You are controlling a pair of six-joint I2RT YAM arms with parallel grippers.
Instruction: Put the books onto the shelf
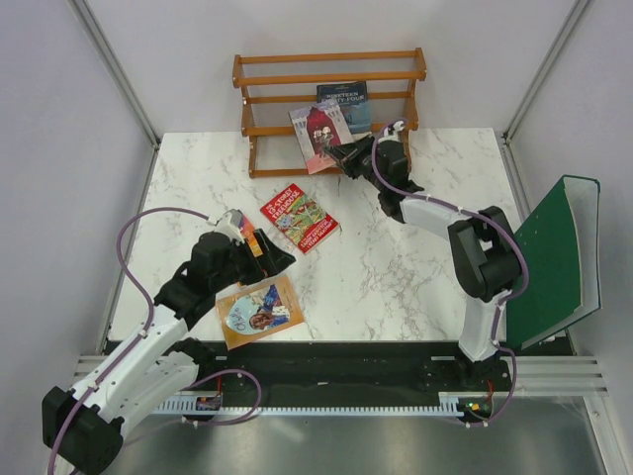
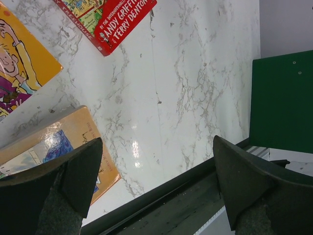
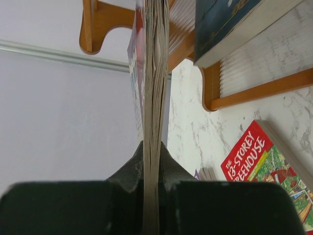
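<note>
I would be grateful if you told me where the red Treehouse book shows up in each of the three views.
Top external: the red Treehouse book lies flat near the table's middle, on the near side of the shelf.
Left wrist: at the top edge, left of centre, cut off by the frame.
Right wrist: in the lower right corner.
Shared landmark: the marble tabletop it lies on.

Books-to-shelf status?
Done: the dark blue book sits on the shelf. In hand: the right pincer is shut on the pink book at the shelf front. To do: the red book, orange book and yellow-and-purple book lie on the table; the left pincer is open and empty.
</note>
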